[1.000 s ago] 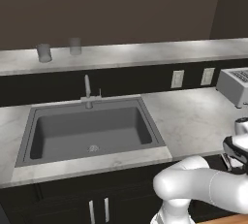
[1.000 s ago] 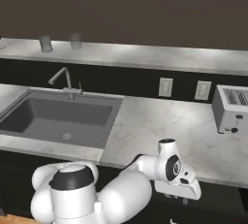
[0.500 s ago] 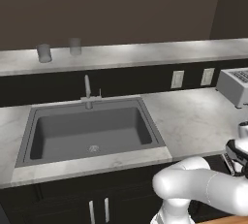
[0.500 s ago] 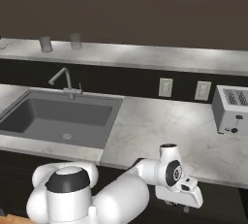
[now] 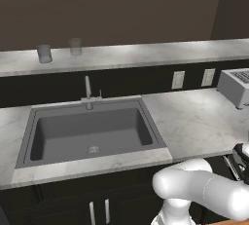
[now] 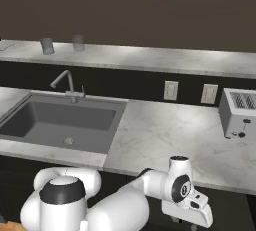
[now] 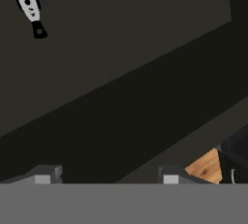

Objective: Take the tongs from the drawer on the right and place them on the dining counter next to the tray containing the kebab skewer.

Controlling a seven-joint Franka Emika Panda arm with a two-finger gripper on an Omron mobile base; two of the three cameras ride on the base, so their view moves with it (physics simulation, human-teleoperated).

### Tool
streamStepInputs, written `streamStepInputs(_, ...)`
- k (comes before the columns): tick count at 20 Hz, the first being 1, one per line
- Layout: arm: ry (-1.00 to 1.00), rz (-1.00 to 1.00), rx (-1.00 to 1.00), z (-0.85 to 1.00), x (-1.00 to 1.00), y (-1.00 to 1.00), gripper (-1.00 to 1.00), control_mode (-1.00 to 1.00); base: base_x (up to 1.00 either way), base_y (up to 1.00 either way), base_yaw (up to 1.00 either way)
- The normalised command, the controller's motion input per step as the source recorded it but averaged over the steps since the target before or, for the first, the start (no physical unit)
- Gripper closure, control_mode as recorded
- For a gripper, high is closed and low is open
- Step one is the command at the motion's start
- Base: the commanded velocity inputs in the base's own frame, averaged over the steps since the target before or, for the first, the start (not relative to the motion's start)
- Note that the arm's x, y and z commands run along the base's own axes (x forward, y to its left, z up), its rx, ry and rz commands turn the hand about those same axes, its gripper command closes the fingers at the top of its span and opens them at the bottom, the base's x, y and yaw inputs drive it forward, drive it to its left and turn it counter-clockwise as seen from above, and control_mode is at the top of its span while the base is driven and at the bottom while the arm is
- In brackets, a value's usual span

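The white arm rises from the base, folds low and reaches forward and down, its wrist sitting below the front edge of the worktop. In the right base view the wrist joint with its dark round cap lies at about five o'clock, and the hand hangs below it, turned down. In the hand view the claw (image 7: pixel 106 175) shows two dark fingertips (image 7: pixel 44 173) set well apart with nothing between them, apparently open.

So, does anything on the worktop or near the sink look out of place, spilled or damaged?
Nothing stands out. The sink is empty and dry, the toaster stands upright on the marble worktop, and two grey cups stand upright on the upper counter.
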Motion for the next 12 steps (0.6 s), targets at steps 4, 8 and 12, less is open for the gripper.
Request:
streamStepInputs(4, 0.00, 0.00, 0.14, -0.62, -0.84, -0.25, -1.00, -1.00, 0.00, 0.00, 0.00)
streamStepInputs(8, 0.00, 0.00, 0.13, -0.64, -0.80, -0.20, -1.00, -1.00, 0.00, 0.00, 0.00)
streamStepInputs(12, 0.00, 0.00, 0.11, -0.67, -0.81, -0.18, -1.00, -1.00, 0.00, 0.00, 0.00)
